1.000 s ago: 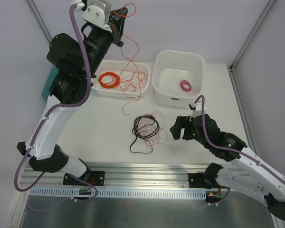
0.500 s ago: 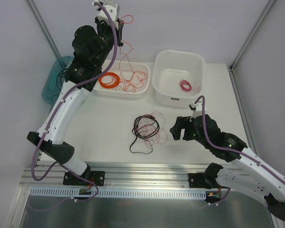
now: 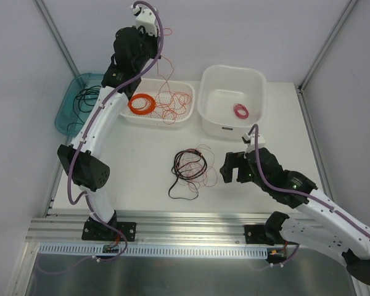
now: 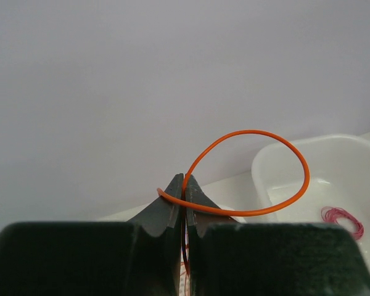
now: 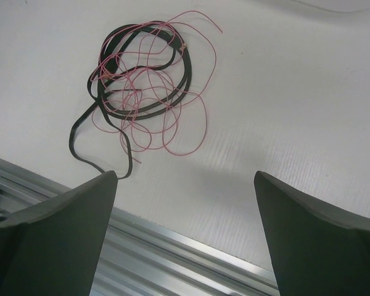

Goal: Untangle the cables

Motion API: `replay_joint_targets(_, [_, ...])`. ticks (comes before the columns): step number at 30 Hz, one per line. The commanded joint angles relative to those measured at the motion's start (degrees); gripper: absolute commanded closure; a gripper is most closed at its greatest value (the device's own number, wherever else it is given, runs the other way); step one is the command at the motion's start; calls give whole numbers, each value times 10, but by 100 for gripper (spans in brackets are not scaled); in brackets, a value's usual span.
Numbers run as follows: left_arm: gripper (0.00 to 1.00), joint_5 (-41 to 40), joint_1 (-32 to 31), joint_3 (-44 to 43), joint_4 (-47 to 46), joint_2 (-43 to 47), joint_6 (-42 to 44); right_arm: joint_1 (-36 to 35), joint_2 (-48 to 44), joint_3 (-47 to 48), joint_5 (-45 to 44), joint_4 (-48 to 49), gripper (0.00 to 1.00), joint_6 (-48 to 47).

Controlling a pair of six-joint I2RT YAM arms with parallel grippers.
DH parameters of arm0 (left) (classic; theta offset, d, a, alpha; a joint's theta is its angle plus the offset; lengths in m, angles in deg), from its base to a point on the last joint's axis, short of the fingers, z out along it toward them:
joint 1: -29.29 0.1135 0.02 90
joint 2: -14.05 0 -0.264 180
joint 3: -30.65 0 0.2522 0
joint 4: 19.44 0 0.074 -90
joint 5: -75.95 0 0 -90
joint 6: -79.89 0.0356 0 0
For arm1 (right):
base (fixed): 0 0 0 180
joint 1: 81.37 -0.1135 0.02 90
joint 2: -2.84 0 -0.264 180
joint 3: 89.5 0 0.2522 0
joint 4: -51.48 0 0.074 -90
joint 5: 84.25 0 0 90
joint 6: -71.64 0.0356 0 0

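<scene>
The cables [image 3: 190, 166] lie as a loose tangle of black and pinkish-red wire in the middle of the table, seen close in the right wrist view as cables [image 5: 142, 92]. My right gripper [image 3: 228, 168] hovers just right of them, open and empty, with its fingers [image 5: 61, 228] spread wide. My left gripper [image 3: 153, 50] is raised high over the back of the table, shut on a thin orange wire [image 4: 283, 203]. That wire loops past the fingertips [image 4: 172, 197] and hangs down as loose orange wire [image 3: 172, 102] in the white basket tray [image 3: 186, 117].
A neat orange coil [image 3: 142, 103] sits in the basket tray. A white tub [image 3: 259, 80] at the back right holds a small pink coil [image 3: 241, 111]. A teal bin [image 3: 65, 117] with black cable stands at the far left. An aluminium rail [image 3: 191, 228] borders the near edge.
The left arm has come down and reached out, carrying the orange wire over the tray and uncovering the teal bin. The right gripper has opened wider.
</scene>
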Motion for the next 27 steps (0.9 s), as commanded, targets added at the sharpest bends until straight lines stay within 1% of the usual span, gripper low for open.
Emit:
replay_joint_targets(1, [100, 28, 9, -42, -20, -23, -25, 2, 13, 14, -14, -2, 2, -14])
replay_joint_targets(4, [100, 28, 12, -56, -21, -55, -29, 1, 23, 17, -12, 1, 1, -19])
replay_joint_targets(6, [100, 44, 15, -58, -24, -75, -37, 1, 29, 18, -13, 0, 1, -22])
replay_joint_targets(11, [100, 53, 22, -41, -29, -116, -57, 1, 40, 14, -16, 5, 1, -27])
replay_joint_targets(14, [100, 51, 23, -18, -32, -138, -56, 1, 50, 12, -17, 5, 1, -30])
replay_joint_targets(17, [100, 48, 24, 9, -32, -160, -86, 2, 55, 10, -17, 5, 1, -30])
replay_joint_targets(23, [100, 78, 31, 88, -32, -202, -130, 2, 53, 4, -16, 6, 1, -27])
replay_joint_targets(25, [100, 81, 37, 101, -32, -214, -143, 1, 51, 2, -16, 4, 1, -26])
replay_joint_targets(27, [100, 101, 40, 114, -32, -219, -159, 1, 49, 2, -17, 2, 1, -24])
